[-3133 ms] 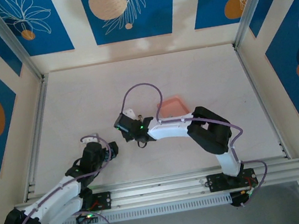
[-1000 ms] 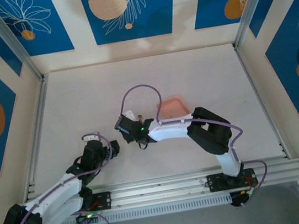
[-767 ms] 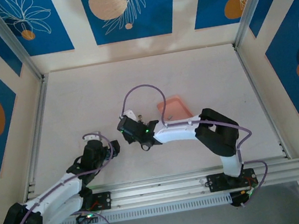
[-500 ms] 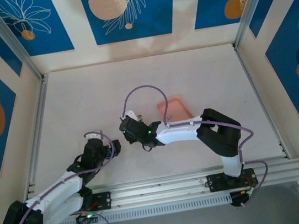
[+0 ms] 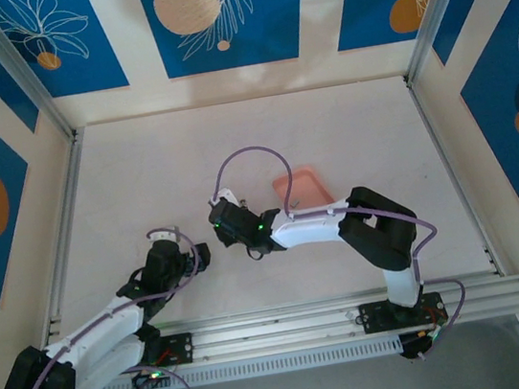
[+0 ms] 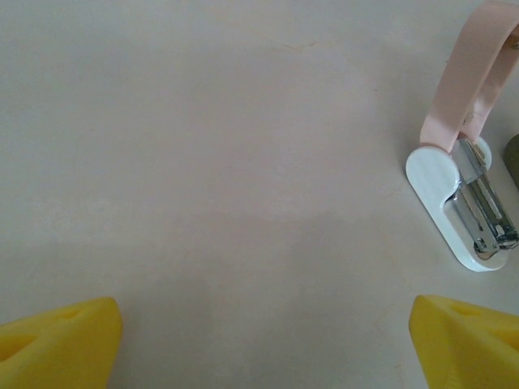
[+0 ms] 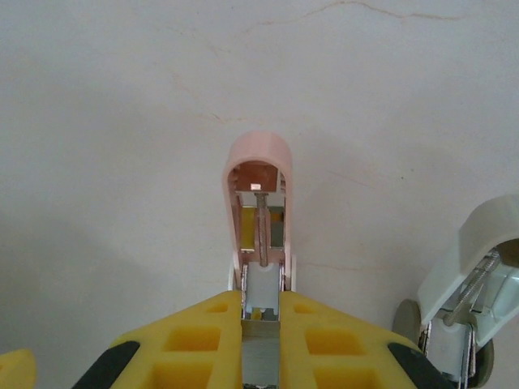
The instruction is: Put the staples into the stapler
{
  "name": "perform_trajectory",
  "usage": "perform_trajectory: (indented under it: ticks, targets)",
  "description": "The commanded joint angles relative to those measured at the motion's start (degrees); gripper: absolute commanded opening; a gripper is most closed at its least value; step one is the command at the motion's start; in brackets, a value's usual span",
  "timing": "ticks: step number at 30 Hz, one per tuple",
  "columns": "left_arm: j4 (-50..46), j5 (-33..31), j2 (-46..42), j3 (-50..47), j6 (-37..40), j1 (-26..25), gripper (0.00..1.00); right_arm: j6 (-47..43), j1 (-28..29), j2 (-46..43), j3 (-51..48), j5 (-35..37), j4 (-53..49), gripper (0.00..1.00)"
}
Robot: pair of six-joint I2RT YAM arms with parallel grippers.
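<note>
My right gripper is shut on the stapler. The stapler's pink lid points away from the fingers, with its underside and spring rod facing the camera. From above, this gripper hangs over the middle of the table and covers the stapler. In the left wrist view the stapler lies open at the right. Its pink lid is swung up and the metal channel in the white base is bare. My left gripper is open over bare table, just left of the right one. I cannot make out the staples.
A salmon-pink tray lies just behind the right forearm, partly covered by it. A white curved part with a metal spring and a grey disc sit at the right edge of the right wrist view. Aluminium rails border the table.
The right arm has raised its gripper a little and turned it slightly. The left gripper has crept slightly towards the right gripper. Both keep their jaw states.
</note>
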Motion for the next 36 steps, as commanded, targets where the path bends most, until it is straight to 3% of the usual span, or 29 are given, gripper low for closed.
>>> perform_trajectory:
  ticks: [1, 8, 36]
  targets:
    - [0.95, 1.16, 0.35, 1.36, 0.3, 0.5, 0.91, 0.18, -0.28, 1.4, -0.06, -0.97, 0.91, 0.15]
    - [4.95, 5.5, 0.17, 0.21, 1.52, 0.43, 0.91, 0.82, -0.71, 2.33, 0.24, -1.65, 0.27, 0.15]
    - [4.08, 5.49, 0.27, 0.24, 1.4, 0.48, 0.91, 1.19, -0.23, 1.44, 0.08, -1.56, 0.56, 0.15]
